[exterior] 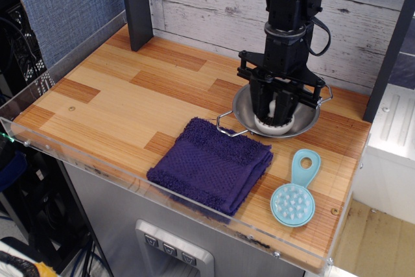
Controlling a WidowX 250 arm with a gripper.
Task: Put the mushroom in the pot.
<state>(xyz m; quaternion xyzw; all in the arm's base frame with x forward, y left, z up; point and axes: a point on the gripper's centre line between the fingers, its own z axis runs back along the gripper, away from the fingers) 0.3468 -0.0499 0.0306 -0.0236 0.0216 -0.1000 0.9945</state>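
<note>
The steel pot stands at the back right of the wooden table. The white mushroom lies inside the pot, low in its bowl. My gripper reaches straight down into the pot. Its black fingers stand spread to either side of the mushroom, with a gap between them and the stem. The jaws look open and the mushroom rests on the pot's floor. Part of the mushroom is hidden behind the fingers.
A folded dark-purple cloth lies in front of the pot. A light-blue scrubber with a handle lies at the front right. A dark post stands at the back left. A clear plastic lip runs along the table's front edge.
</note>
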